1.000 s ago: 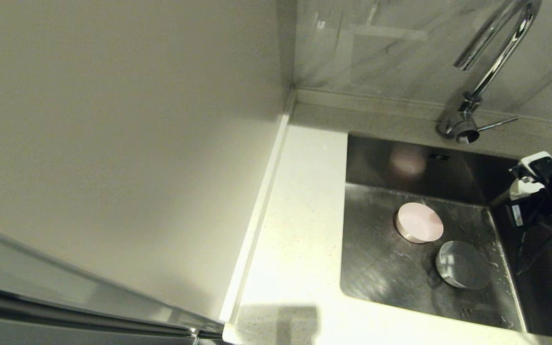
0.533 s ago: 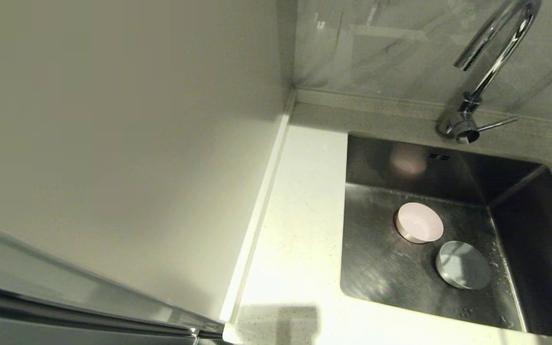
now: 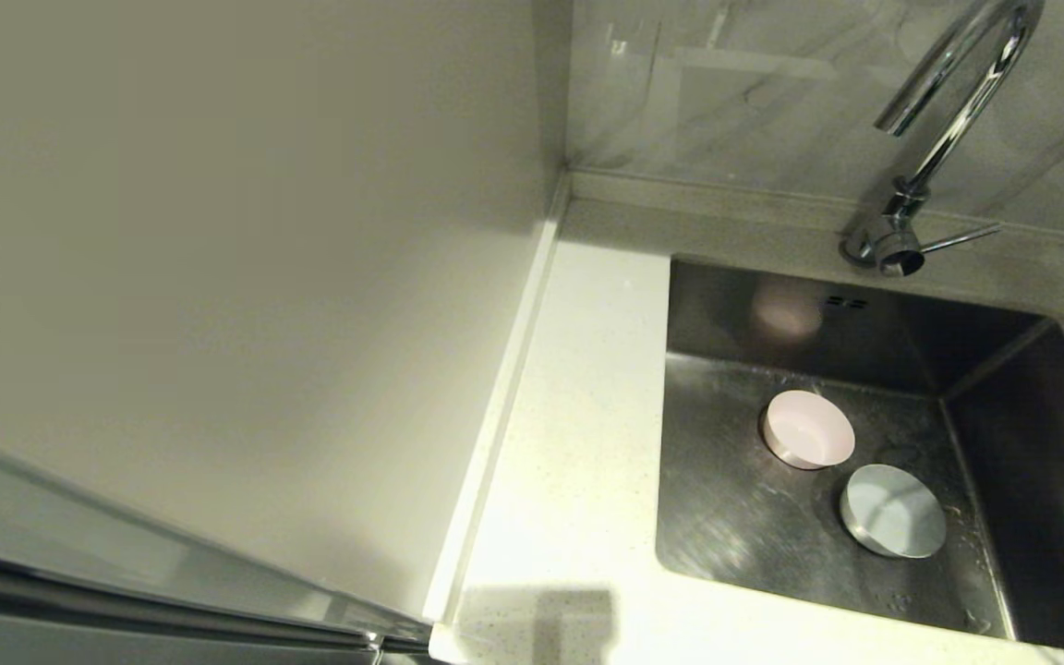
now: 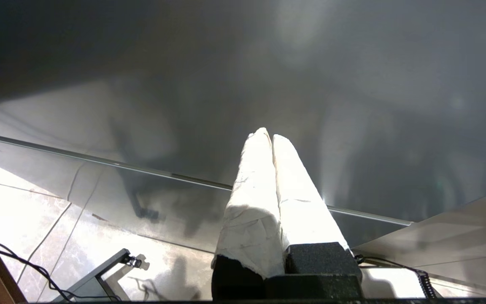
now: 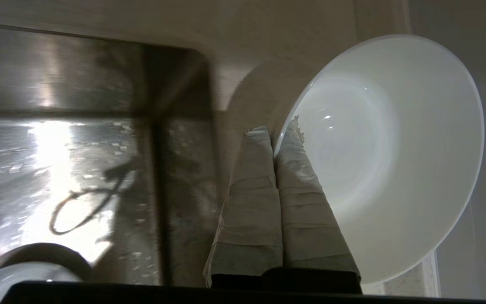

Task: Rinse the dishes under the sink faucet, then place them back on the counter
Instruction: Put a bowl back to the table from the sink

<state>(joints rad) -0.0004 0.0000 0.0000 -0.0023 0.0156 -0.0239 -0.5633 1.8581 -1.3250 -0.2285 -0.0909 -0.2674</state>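
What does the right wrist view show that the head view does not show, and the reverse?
Only the right wrist view shows the right gripper, shut on the rim of a white bowl, which it holds beyond the sink's edge.

Only the head view shows the faucet, the whole of the pink bowl and the long strip of counter to the left of the basin.

Both show the wet steel sink, and probably the pale bluish bowl on its floor.
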